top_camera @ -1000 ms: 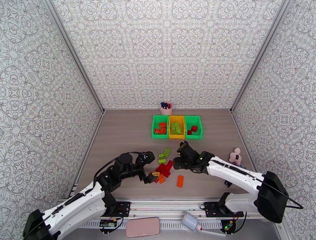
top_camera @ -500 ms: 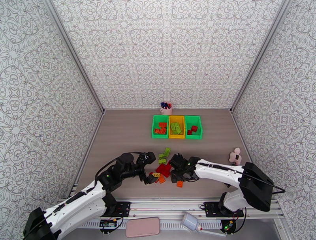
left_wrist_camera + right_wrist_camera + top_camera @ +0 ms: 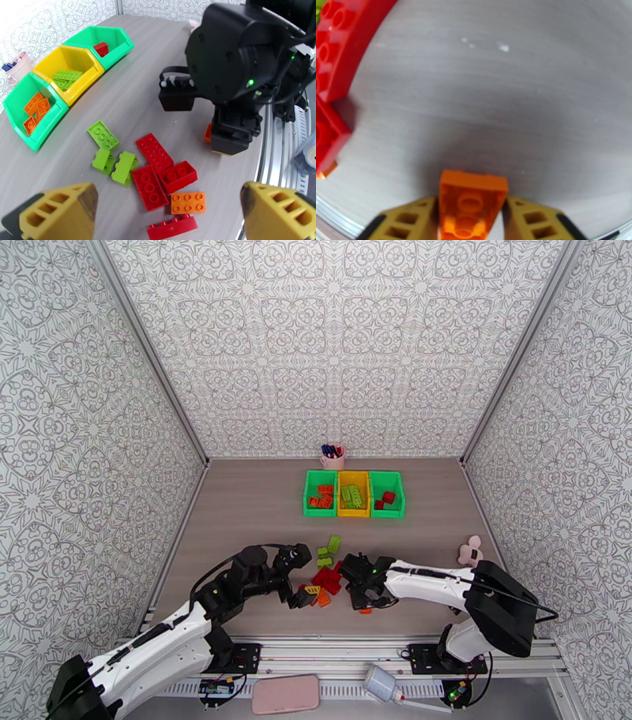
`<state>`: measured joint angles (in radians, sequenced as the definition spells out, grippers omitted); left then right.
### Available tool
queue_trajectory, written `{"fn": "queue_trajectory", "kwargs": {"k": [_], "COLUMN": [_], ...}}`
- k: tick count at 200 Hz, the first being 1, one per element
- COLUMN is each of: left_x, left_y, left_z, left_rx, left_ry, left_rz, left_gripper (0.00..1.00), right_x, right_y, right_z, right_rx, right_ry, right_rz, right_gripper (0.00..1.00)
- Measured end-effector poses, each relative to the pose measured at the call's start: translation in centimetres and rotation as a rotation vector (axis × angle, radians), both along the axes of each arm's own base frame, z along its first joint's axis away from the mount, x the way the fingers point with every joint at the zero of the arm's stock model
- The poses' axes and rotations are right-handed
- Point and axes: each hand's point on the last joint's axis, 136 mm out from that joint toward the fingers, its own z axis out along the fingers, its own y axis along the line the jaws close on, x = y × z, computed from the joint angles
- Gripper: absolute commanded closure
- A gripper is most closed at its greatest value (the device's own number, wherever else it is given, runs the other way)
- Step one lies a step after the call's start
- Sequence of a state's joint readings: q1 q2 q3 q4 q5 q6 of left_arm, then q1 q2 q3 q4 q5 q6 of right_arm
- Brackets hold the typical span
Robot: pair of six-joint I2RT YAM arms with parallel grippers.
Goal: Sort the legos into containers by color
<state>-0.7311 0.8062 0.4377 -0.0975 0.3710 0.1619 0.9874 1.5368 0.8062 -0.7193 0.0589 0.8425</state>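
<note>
While the right pincer (image 3: 471, 203) clasps it, orange lego (image 3: 472, 189) sits centred

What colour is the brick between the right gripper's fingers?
It is orange; the brick shows best in the right wrist view.

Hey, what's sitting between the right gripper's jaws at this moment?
An orange lego brick. The right wrist view shows the right gripper with one of its jaws pressed against each side of the brick.
</note>
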Motion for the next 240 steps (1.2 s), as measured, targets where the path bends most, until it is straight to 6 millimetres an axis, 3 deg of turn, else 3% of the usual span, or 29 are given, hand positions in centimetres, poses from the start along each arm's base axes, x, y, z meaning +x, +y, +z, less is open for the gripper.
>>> {"fn": "queue_trajectory", "kwargs": {"k": [29,72,108,178,240], "left_x": [0.0,0.1,0.3,1.2,1.8], "left_y": [0.0,0.0,0.2,0.2,0.4], "left_z": [0.0,0.1,0.2,1.5,2.3], "left_rx": [0.000,-0.002,-0.001,-0.055,-0.096], "left_ry": [0.000,-0.003,-0.013,-0.027,-0.035], "left_rz": [0.000,0.002,0.018,0.078,0.118], "left_gripper": [0.00,0.00,0.00,0.00,0.00], "right_x": [0.0,0.2,2.1,13.4,25.0], "right_y": [0.0,-0.2,0.4,3.6,7.0], "right_z": [0.0,0.2,2.7,10.5,14.5], "right_rx": [0.000,-0.007,0.017,0.136,0.170], "right_ry": [-0.004,-0.013,-0.108,-0.423,-0.650], "right_rz": [-0.007,-0.005,0.015,0.020,0.057], "right_gripper": [0.70,0.72,0.73,0.74,0.75]}}
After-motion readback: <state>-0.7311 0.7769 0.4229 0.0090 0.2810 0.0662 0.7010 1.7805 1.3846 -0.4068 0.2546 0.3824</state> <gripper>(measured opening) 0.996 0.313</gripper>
